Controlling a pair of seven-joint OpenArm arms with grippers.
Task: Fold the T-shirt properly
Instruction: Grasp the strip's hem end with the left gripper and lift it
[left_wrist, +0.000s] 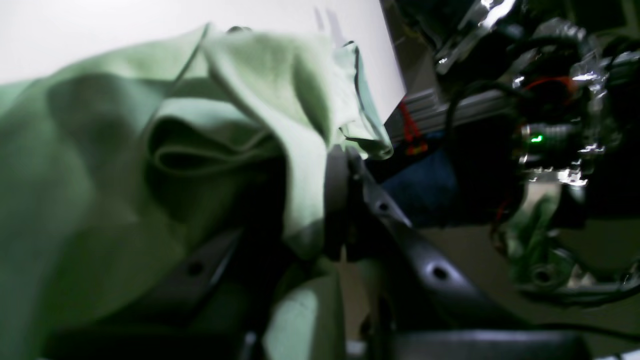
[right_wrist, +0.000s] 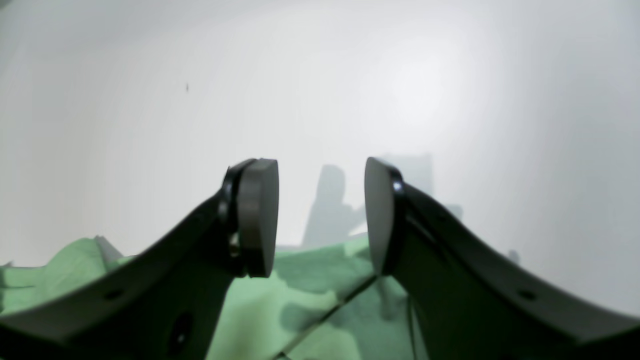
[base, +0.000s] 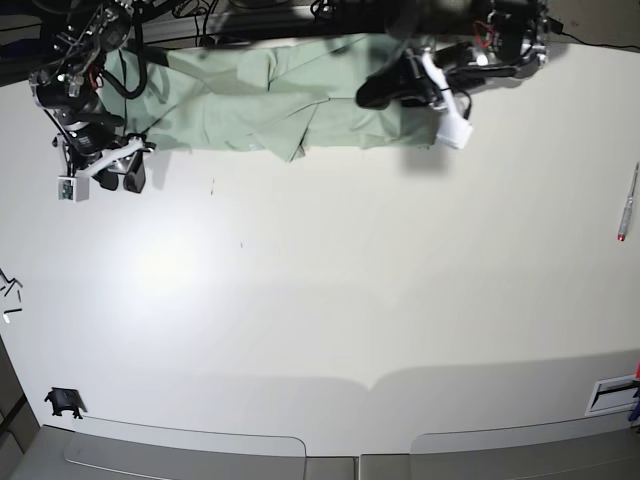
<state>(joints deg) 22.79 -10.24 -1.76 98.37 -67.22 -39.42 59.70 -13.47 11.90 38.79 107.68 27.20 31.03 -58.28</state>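
I am working at the far edge of the white counter, where the T-shirt is lying stretched along that edge in the base view, rumpled and partly doubled over itself, with a pointed flap of cloth hanging toward the middle of the counter.

My left gripper is reaching over the end of the T-shirt that sits on the right of the base view. In the left wrist view my jaws are pressing together on a bunched fold of the mint-green cloth; the cloth is running between the pads and spilling out above them in loose ridges, and one hemmed edge is drooping just past the tip. In the base view this left gripper is casting a dark shadow over the cloth beneath it.

My right gripper is hovering at the other end, on the left of the base view. Its jaws are standing apart with nothing between the pads, only bare counter showing through the gap. The T-shirt is lying below and behind the fingertips in the right wrist view, creased, with a straight seam crossing it. In the base view the right gripper is sitting just off the near edge of the cloth, not touching it.

A slim pen is lying well apart, near the counter's right side.
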